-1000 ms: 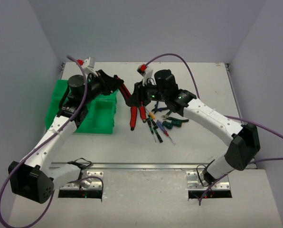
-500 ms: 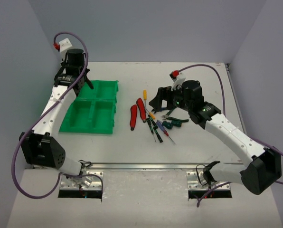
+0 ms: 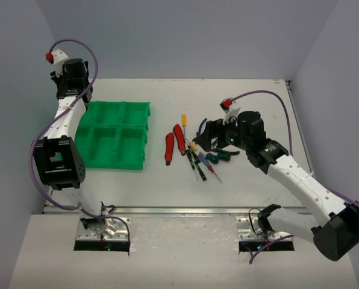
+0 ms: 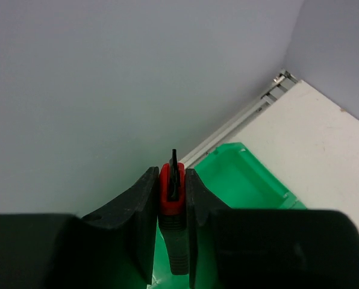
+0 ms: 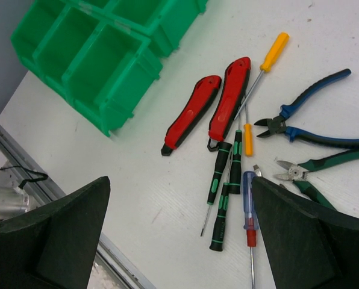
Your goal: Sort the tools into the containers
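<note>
From above, the left gripper (image 3: 73,83) hung by the far-left walls (image 3: 23,72) beyond the green bin (image 3: 146,139), with the tools (image 3: 191,150) lying on open table (image 3: 258,102). At the left wrist, its jaws pinched a red-handled tool (image 4: 172,192). At the right wrist, the right gripper (image 5: 179,186) gaped wide and empty above the tools.
</note>
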Controlling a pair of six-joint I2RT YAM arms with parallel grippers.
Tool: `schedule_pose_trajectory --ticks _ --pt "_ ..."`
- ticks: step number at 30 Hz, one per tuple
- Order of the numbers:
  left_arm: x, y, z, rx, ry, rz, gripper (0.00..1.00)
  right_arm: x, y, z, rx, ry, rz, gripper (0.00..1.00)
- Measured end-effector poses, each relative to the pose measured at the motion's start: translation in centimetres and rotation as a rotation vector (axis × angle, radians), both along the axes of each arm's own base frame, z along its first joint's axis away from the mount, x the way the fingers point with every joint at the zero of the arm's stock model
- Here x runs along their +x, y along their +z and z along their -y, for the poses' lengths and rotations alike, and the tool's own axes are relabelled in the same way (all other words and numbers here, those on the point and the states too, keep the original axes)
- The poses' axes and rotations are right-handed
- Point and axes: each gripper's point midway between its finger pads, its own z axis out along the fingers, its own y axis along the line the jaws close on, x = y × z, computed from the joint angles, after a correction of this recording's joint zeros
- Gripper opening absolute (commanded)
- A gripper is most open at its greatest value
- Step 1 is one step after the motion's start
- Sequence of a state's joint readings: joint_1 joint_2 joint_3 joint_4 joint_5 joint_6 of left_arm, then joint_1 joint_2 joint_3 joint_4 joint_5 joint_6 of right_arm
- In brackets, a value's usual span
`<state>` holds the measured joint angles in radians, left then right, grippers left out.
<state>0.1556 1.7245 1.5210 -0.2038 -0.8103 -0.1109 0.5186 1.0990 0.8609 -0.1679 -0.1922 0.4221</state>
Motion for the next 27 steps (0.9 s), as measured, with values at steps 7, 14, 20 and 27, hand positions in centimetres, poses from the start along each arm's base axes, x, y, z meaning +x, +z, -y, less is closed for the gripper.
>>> schedule_pose_trajectory --ticks 7,14,20,27 --pt "3.9 -3.7 1.1 -0.014 -0.147 -0.028 0.00 -0.4 0.6 -0.2 0.015 0.025 0.012 0.99" --pt "5.2 -8.3 0.8 -0.054 -0.150 -0.081 0.01 -0.4 -0.3 -0.6 0.009 0.043 -0.016 0.99" --pt "4.4 -11.1 -0.3 -0.100 -0.105 -0.126 0.36 -0.2 -1.2 -1.2 0.021 0.044 -0.061 0.99" --pt "3.6 -12.7 -0.3 -0.204 -0.085 -0.145 0.72 0.7 -5.1 -5.3 -0.089 0.011 -0.192 0.99"
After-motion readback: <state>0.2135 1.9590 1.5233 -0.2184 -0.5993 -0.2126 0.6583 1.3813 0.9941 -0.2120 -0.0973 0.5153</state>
